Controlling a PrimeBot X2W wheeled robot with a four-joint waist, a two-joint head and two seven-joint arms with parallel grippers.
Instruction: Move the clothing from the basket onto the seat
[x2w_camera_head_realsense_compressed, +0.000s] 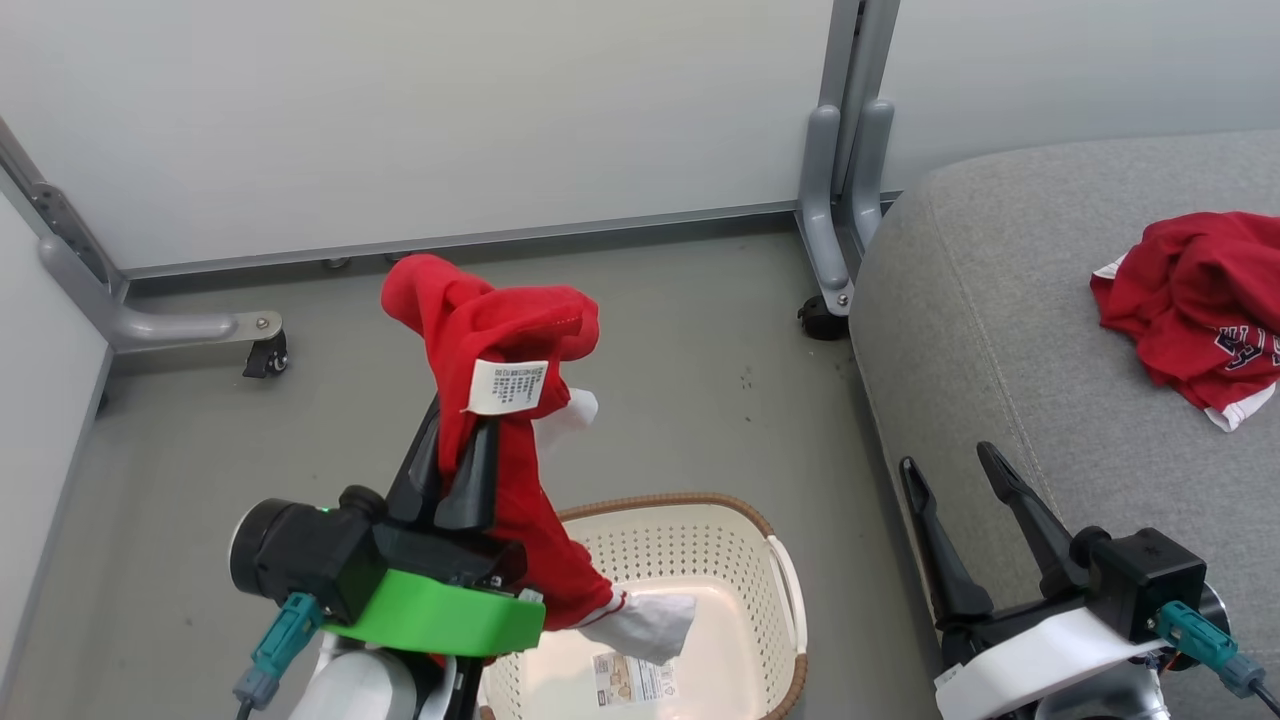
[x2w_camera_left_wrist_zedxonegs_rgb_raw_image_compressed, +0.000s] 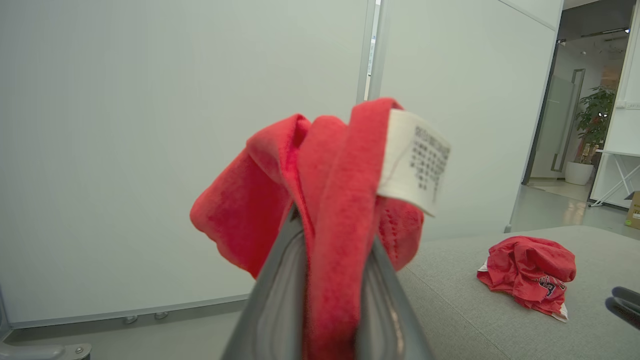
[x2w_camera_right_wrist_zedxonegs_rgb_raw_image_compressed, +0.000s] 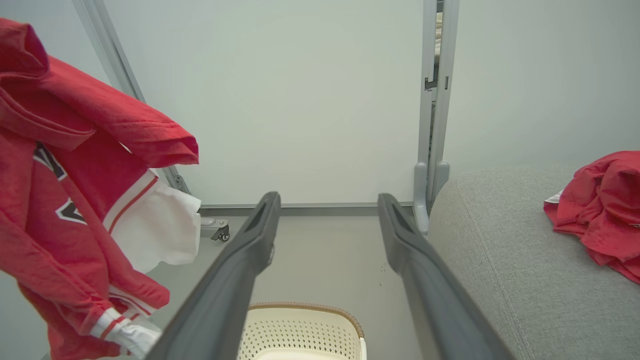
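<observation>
Against pale partition panels and a grey floor, the left pincer grips a red garment held above the basket. The right pincer stands wide, empty, beside the grey seat, where a second red garment lies.

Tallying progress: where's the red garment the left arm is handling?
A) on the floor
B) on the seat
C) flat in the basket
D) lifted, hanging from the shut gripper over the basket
D: the left gripper is shut on the red garment, which hangs raised over the basket; a second garment lies on the seat.
</observation>
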